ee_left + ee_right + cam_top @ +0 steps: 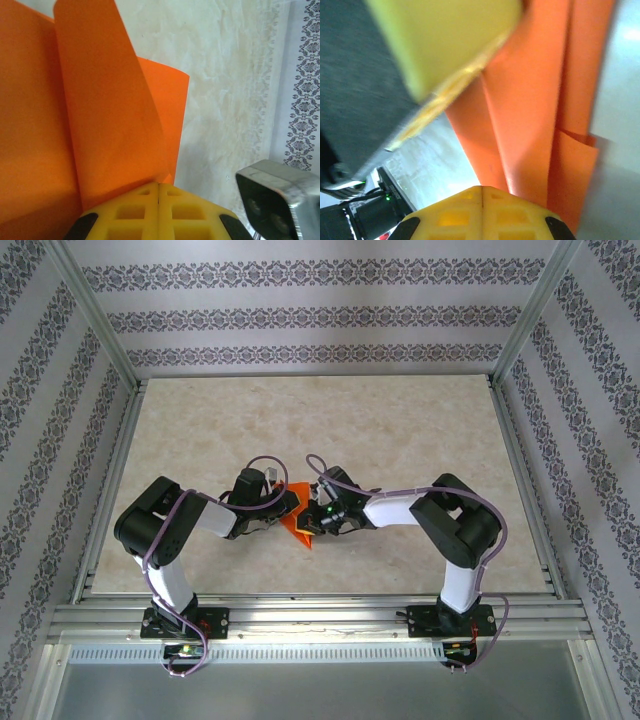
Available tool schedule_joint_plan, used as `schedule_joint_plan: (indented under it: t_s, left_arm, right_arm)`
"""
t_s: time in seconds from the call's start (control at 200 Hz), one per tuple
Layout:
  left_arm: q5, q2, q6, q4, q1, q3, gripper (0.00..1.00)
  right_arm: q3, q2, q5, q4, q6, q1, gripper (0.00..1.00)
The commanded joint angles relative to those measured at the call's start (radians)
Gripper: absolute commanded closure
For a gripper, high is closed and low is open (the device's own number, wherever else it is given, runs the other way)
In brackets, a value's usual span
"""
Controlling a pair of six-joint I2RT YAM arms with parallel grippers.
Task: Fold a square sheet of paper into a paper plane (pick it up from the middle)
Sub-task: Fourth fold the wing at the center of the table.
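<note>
We hold the thin bright orange sheet of paper [300, 525] above the pale marbled table [400, 440], at the centre of the overhead view, where both arms meet. Our left gripper [158, 189] is closed tight on the sheet's edge at the bottom of its wrist view, and our right gripper [482, 194] is shut and slides along the sheet. We judge the folding partway done: overlapping flaps and a crease show, but no narrow dart yet. We find no brand, label or writing to read.
</note>
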Motion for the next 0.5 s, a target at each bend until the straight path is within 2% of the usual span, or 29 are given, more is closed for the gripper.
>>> schedule_joint_plan:
  t_s: [0.0,0.495]
  left_arm:
    - [-0.015,-0.005,0.005,-0.044,0.007,-0.011,0.95]
    - [-0.028,0.004,-0.015,-0.033,0.009,-0.02,0.96]
  right_arm:
    - [-0.041,-0.011,0.018,0.001,0.01,0.004,1.0]
    - [-0.151,-0.062,0.0,0.005,0.018,0.03,0.99]
